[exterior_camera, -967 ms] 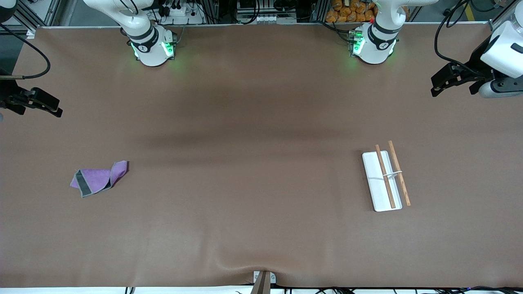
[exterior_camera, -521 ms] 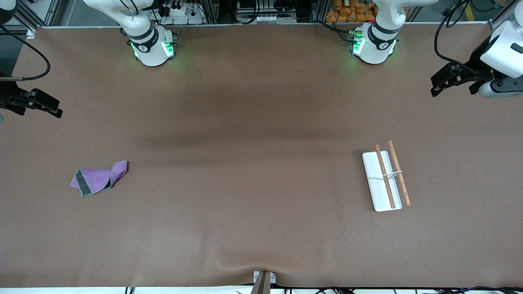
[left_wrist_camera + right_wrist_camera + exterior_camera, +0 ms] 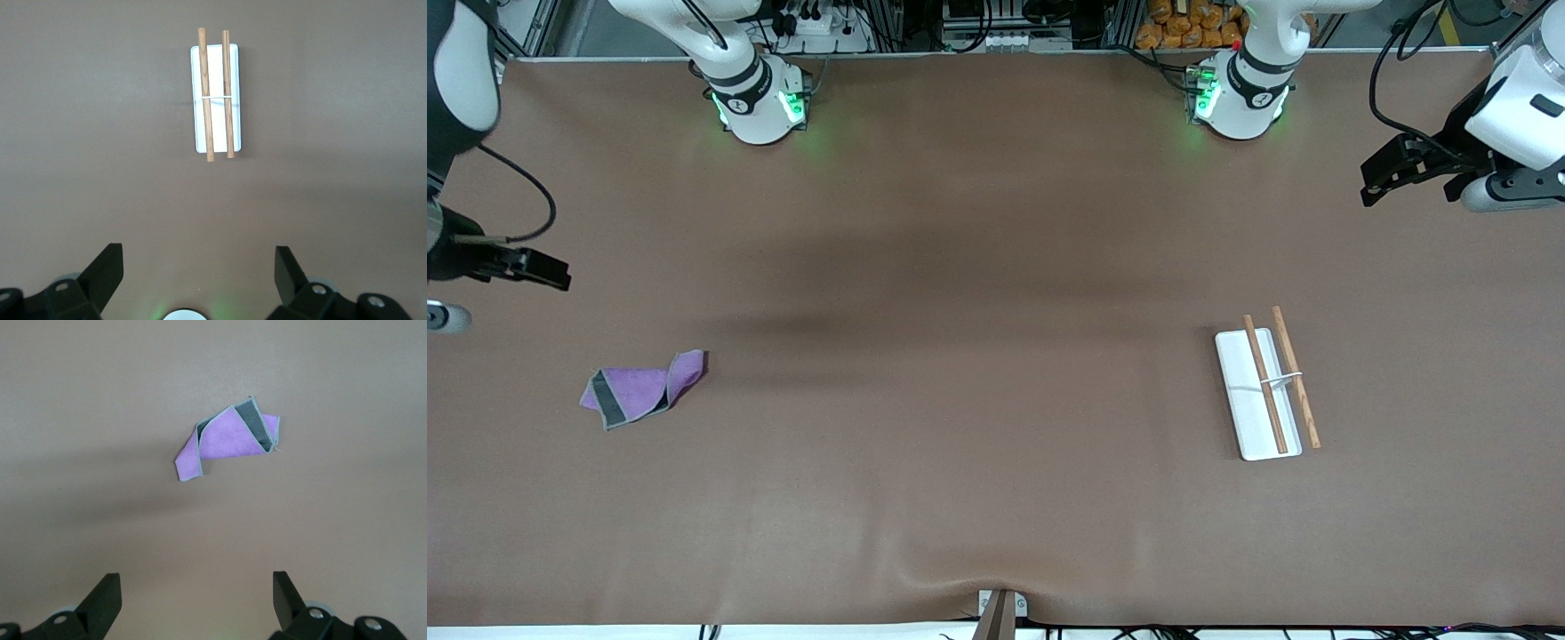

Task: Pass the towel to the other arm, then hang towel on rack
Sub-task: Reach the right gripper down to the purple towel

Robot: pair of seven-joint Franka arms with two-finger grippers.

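The purple towel (image 3: 640,389) with a dark grey band lies crumpled on the table toward the right arm's end; it also shows in the right wrist view (image 3: 227,443). My right gripper (image 3: 547,271) is open and empty, up in the air at that end of the table, short of the towel. The rack (image 3: 1267,384), a white tray with two wooden rods, lies toward the left arm's end and shows in the left wrist view (image 3: 215,93). My left gripper (image 3: 1383,173) is open and empty, up over the table's edge at its own end.
Both arm bases (image 3: 758,102) (image 3: 1240,98) stand along the table's edge farthest from the front camera. A small metal bracket (image 3: 1000,609) sits at the table's nearest edge. The brown table covering (image 3: 978,311) lies between towel and rack.
My right gripper has moved down the view, closer to the towel. My left gripper has shifted slightly. Towel and rack have not moved.
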